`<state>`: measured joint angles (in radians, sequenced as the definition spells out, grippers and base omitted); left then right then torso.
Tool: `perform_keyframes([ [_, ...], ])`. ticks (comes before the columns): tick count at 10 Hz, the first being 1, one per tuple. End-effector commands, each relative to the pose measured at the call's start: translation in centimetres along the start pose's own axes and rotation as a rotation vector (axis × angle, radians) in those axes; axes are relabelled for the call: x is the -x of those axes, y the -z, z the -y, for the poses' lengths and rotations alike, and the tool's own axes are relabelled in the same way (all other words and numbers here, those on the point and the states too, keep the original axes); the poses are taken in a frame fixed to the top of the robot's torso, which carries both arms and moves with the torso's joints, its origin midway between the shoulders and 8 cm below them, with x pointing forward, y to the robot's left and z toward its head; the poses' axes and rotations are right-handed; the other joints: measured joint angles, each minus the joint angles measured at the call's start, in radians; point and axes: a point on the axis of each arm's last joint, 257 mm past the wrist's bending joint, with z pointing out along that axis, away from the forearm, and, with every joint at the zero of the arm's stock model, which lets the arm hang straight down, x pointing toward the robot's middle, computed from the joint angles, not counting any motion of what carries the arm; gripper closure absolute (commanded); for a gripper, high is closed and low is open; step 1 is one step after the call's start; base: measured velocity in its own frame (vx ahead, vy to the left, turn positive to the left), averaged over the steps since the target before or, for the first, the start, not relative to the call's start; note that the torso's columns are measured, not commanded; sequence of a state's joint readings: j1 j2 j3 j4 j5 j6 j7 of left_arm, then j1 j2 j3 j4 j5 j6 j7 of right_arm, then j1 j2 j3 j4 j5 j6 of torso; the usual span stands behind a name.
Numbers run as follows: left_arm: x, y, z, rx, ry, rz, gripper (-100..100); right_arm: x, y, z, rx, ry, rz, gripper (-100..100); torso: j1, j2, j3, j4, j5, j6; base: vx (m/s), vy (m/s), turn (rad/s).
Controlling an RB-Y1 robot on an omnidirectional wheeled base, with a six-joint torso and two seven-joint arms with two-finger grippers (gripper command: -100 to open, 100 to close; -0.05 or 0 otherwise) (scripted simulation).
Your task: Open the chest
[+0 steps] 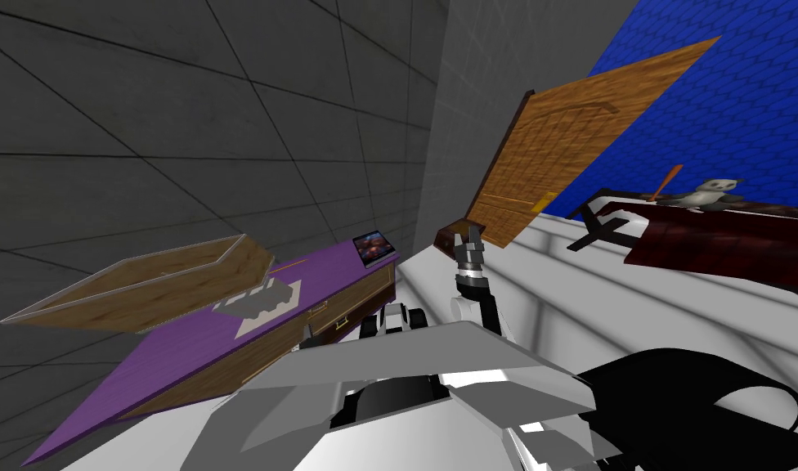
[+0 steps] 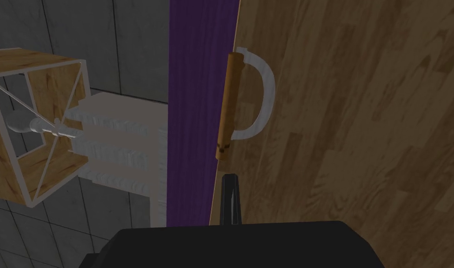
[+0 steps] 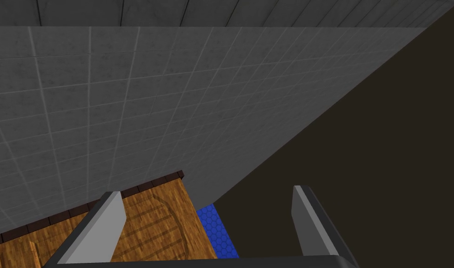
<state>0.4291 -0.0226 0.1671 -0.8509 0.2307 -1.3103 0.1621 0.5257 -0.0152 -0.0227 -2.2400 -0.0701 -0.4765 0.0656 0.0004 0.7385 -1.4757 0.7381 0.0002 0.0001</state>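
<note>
Head view: the chest [image 1: 340, 307] stands low against the grey tiled wall on the robot's left, a wooden set of drawers under a purple top [image 1: 185, 352]. A lamp [image 1: 262, 307] with a stepped white base and an open wooden shade sits about midway along the top, and a small framed picture [image 1: 373, 245] lies at the top's far corner. Both rest on the fixed top, not the drawer that must slide out, so opening it would probably leave them in place. The right gripper [image 1: 468, 239] is held up and forward, well apart from the chest, presumably parked so that it does not cross the working arm. Left wrist view: the left gripper [image 2: 230, 186] points along the seam where the purple top meets the wooden front. Its blades appear pressed together into one thin dark sliver, clenched on nothing. Just ahead of the tip, apart from it, is the handle [image 2: 230, 107], a short wooden bar carried on a curved white bracket [image 2: 268, 88] fixed to the front right beside the top's front edge. The aim suggests an approach in line with the bar; as the blades stand they could only hook or push it, and would need to part before they could close around it. The lamp's shade and base show beyond the top. Right wrist view: the right gripper's two blades stand wide apart, released and empty, consistent with an idle arm.
</note>
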Motion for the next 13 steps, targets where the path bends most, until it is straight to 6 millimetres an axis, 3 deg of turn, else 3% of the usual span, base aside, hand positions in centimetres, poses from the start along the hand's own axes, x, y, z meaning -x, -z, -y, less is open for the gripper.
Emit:
perform_keyframes([
  [1, -0.7, 1.1, -0.4, -0.002, 0.0, -0.002, 100, 0.0, 0.0, 0.0, 0.0, 0.0, 0.0, 0, 0.0, 0.0, 0.0, 0.0, 0.0, 0.0, -0.006, 0.007, -0.02],
  [2, -0.6, 0.8, -0.4, 0.0, 0.0, -0.001, 100, 0.0, 0.0, 0.0, 0.0, 0.0, 0.0, 0, 0.0, -0.001, 0.0, 0.0, 0.0, 0.0, 0.0, 0.0, 0.0],
  [3, 0.4, 0.1, 0.2, -0.009, -0.03, -0.024, -100, 0.0, 0.0, 0.0, 0.0, 0.0, 0.0, 0, -0.001, -0.001, -0.001, 0.0, 0.0, 0.0, 0.0, 0.0, 0.0],
  [9, 4.0, -2.9, 2.1, -0.023, -0.131, -0.104, -100, 0.0, 0.0, 0.0, 0.0, 0.0, 0.0, 0, -0.001, 0.0, 0.0, 0.0, 0.0, 0.0, 0.003, -0.005, -0.002],
  [13, 4.0, -3.5, 2.3, -0.009, -0.122, -0.103, -100, 0.0, 0.0, 0.0, 0.0, 0.0, 0.0, 0, -0.001, -0.001, 0.0, 0.0, 0.0, 0.0, 0.014, -0.032, -0.013],
])
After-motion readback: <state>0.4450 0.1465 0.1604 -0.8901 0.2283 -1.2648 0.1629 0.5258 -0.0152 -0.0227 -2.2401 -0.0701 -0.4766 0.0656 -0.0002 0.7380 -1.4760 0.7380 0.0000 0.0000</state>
